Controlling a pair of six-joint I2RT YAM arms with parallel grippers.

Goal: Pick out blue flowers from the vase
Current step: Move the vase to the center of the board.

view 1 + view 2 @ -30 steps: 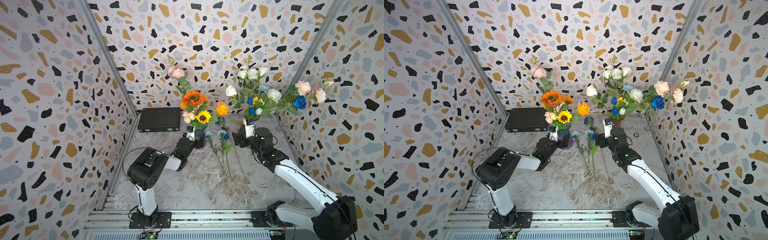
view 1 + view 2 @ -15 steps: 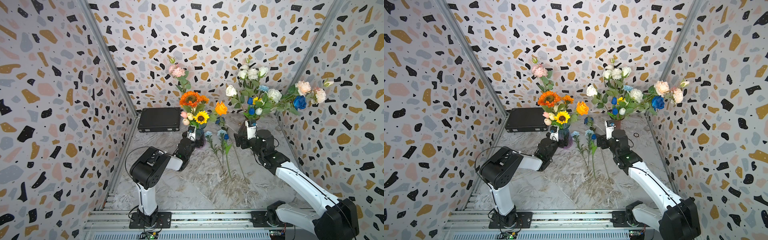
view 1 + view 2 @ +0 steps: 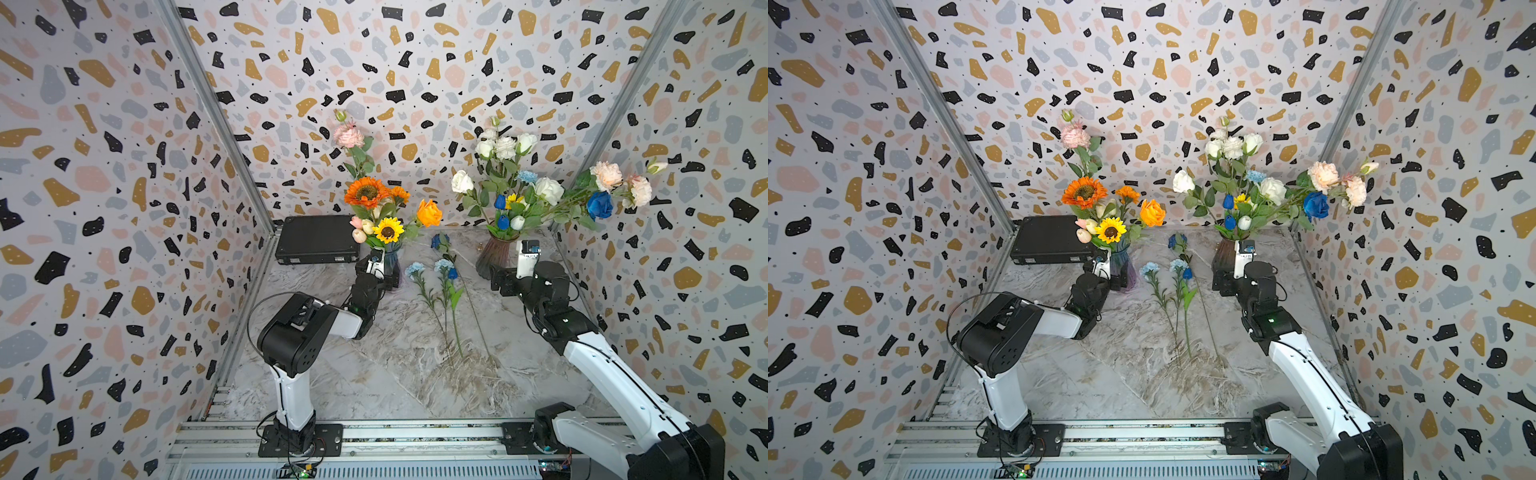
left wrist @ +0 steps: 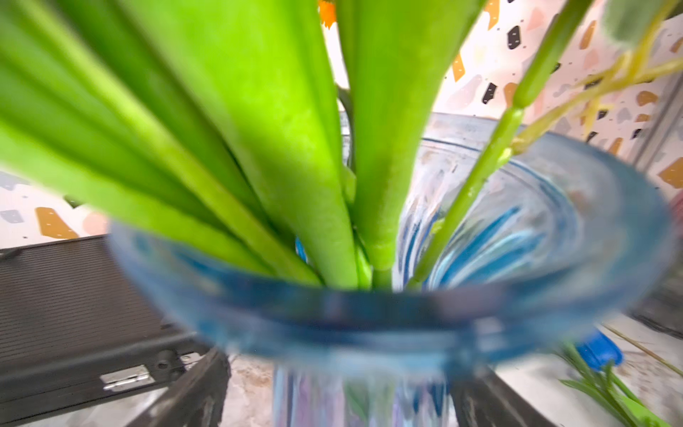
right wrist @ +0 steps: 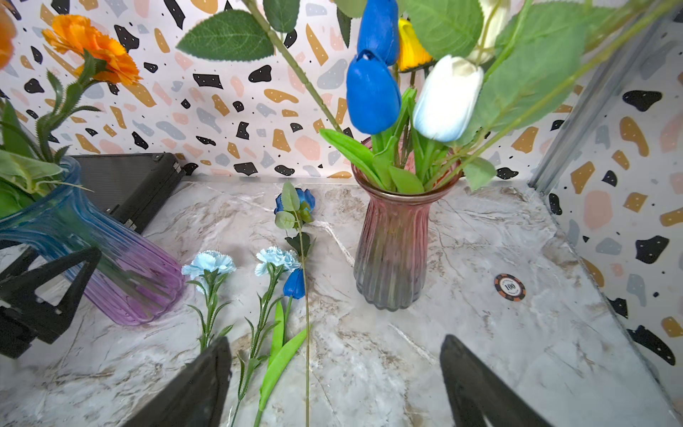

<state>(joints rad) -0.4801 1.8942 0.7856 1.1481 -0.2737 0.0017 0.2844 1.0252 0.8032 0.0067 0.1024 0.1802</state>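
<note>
Right fingers have slid over to pink vase, spread, empty; blue tulips upright dead ahead. Left fingers spread astride blue vase.

Glossy ribbed glass pink vase, translucent glass blue vase, matt marble-look tabletop, ribbed black case

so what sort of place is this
Probably a robot test cell, not a home: terrazzo-print panels wall in a marble-look tabletop, and a left arm and right arm are bolted to an aluminium rail at its front.
</note>
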